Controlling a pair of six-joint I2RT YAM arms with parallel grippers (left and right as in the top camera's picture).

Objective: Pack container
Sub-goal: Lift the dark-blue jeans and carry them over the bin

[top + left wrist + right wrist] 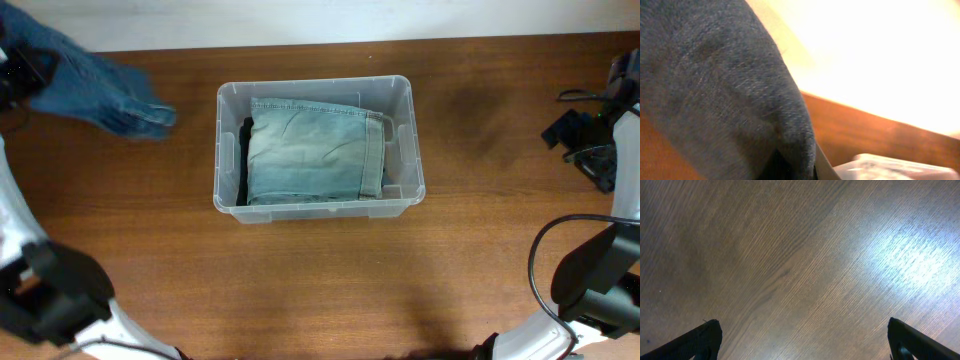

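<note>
Overhead: the container [316, 208] sits at the centre of your tabletop [300, 290]. A folded pale denim garment [315, 150] lies inside, with a dark item [243, 160] along its 9 o'clock side. At 10 o'clock your left fingers [20, 72] are clamped on a blue cloth [95, 85] that hangs above the wood, well apart from the container. Your right fingers [578, 135] are at 3 o'clock, near the edge.

Left wrist: the blue cloth fills the view from 9 o'clock, and your fingertips show at 6 o'clock, closed on it. A corner of the container shows at 5 o'clock.

Right wrist: your two fingertips stand wide apart over bare wood, with nothing between them.
</note>
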